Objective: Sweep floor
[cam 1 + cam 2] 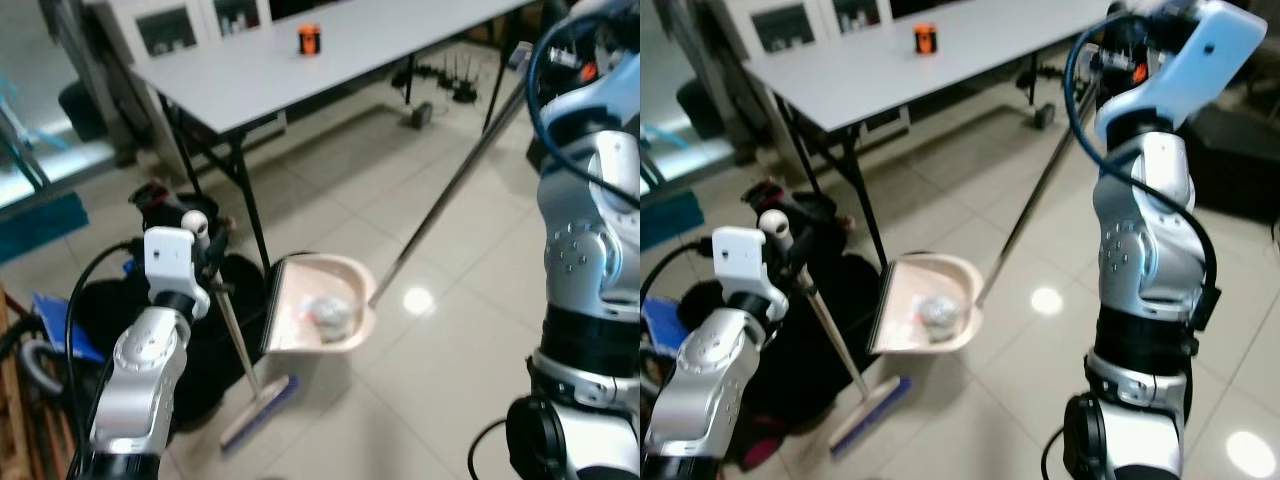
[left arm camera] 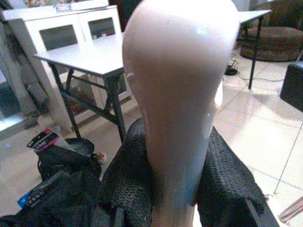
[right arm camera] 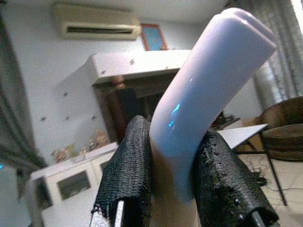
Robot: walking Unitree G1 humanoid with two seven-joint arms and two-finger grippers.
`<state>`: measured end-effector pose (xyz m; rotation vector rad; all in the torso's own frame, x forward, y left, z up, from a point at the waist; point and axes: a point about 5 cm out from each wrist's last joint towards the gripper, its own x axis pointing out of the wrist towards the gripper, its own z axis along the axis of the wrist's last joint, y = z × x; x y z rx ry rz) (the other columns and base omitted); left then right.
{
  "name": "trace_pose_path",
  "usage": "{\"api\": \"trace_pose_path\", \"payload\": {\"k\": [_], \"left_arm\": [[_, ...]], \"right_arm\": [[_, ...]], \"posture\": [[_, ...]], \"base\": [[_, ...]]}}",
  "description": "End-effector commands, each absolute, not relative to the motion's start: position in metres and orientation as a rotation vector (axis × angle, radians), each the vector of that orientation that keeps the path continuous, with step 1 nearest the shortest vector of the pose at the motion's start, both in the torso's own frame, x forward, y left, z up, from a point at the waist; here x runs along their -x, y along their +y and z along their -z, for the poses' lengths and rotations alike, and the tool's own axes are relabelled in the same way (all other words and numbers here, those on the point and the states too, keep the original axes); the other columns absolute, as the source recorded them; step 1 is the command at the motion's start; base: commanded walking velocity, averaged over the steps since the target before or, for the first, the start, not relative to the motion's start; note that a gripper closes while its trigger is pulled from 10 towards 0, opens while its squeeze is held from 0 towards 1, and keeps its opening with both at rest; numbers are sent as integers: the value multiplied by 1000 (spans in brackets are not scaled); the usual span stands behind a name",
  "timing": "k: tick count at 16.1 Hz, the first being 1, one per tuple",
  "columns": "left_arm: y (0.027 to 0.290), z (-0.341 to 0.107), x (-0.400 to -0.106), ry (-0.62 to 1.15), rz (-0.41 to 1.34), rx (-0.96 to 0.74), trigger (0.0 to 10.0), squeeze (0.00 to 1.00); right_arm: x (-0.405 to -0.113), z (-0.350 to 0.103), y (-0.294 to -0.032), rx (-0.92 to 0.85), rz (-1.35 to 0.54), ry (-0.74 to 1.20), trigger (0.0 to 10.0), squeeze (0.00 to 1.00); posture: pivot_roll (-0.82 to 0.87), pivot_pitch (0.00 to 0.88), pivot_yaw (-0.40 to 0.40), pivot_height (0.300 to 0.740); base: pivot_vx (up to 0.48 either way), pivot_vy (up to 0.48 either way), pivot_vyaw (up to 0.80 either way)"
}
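The left gripper (image 2: 173,189) clamps the broom (image 1: 240,350) handle; the right gripper (image 3: 173,179) grips the dustpan (image 1: 320,315) handle, debris (image 1: 330,312) inside.

An orange can (image 1: 309,39) stands on the grey folding table (image 1: 250,75), white cabinets (image 1: 190,25) behind.

The floor (image 1: 470,330) is of pale tiles, very glossy, and it mirrors the lamps. The dustpan (image 1: 322,312) looks like smooth beige plastic and its long pole (image 1: 455,185) like shiny metal. The broom handle (image 2: 182,94) is glossy and smooth. The fingers (image 2: 128,184) have a rough black woven cover. The counter (image 1: 330,45) top is matt grey.
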<state>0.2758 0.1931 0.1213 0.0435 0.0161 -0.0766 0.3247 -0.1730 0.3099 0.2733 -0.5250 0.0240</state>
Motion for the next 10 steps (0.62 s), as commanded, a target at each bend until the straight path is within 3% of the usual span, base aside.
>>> {"api": "trace_pose_path", "payload": {"k": [1,5,8,10], "left_arm": [[199,-131,-276,-28,44,-74,10000,0],[200,-128,-269,-26,31,-78,10000,0],[200,-128,-269,-25,35,-80,10000,0],[200,-129,-271,-27,41,-84,10000,0]], "right_arm": [[-322,-319,-163,-295,-75,-575,10000,0],[-325,-317,-159,-263,-91,-570,10000,0],[-324,-316,-156,-265,-96,-574,10000,0],[-323,-315,-160,-290,-76,-578,10000,0]], "posture": [[35,0,53,740],[43,0,44,740],[42,0,53,740],[39,0,60,740]], "base": [[337,0,0],[346,0,0],[360,0,587],[362,0,0]]}}
